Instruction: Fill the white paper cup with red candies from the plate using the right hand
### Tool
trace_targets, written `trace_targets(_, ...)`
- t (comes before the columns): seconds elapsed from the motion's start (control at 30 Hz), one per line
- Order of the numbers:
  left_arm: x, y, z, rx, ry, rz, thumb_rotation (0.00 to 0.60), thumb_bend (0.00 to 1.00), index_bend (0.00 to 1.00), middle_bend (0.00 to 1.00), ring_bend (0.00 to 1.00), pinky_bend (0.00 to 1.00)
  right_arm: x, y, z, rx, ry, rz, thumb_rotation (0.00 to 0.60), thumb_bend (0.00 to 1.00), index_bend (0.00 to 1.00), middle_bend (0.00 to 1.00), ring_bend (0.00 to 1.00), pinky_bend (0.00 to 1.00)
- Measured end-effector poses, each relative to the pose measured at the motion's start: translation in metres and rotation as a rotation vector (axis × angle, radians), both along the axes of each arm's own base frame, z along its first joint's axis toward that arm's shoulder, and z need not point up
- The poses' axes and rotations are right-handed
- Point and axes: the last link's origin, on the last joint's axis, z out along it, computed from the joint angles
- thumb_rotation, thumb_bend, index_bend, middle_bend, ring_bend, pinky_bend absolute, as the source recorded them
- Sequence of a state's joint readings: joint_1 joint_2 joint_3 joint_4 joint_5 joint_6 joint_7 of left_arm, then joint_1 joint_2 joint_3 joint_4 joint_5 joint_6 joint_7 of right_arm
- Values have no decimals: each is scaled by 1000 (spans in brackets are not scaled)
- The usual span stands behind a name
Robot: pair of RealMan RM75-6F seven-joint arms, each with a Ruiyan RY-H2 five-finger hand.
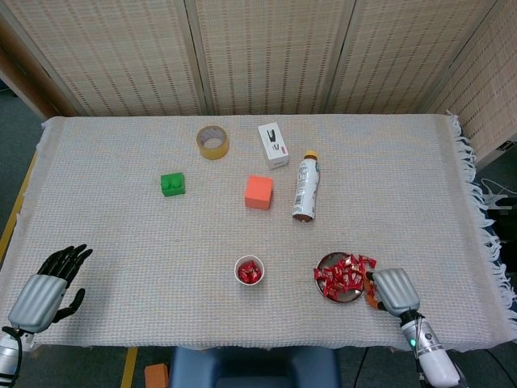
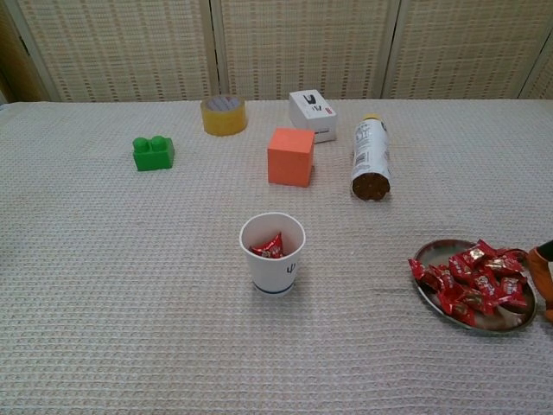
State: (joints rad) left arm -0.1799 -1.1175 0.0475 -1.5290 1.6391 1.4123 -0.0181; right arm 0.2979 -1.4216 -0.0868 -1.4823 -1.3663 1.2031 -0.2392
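One white paper cup (image 2: 272, 251) stands low in the centre of the frame on the cloth-covered tabletop (image 1: 420, 186), with a few red candies visible inside. One plate (image 2: 432, 298) sits to its right, heaped with a pile of red candies (image 2: 471, 277) too many to count. The right hand (image 1: 393, 289) rests at the plate's right edge, orange fingertips (image 2: 543, 264) touching the pile; whether it pinches a candy cannot be told. The left hand (image 1: 44, 287) lies at lower left, dark fingers spread, holding nothing. Further up the frame are one green block (image 1: 172, 184), one tape roll (image 1: 212, 142), one white box (image 1: 273, 145), one orange cube (image 1: 258, 192) and one bottle (image 1: 304, 187) lying on its side. Nothing lies between cup and plate.
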Motion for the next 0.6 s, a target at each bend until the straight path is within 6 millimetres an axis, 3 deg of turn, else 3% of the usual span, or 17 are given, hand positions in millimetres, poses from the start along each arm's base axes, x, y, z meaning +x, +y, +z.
trace_targets(0.23,0,0,-1,-1,2,1,600,496,0,6,36,111,4,0,9,-15,-4,10,600,213,618,923,866,1000)
trace_targets(0.6,0,1,-2,0,7,4,600,496,0,6,36,112,-9,0,3,13,19,-38,600,213,448,923,866,1000)
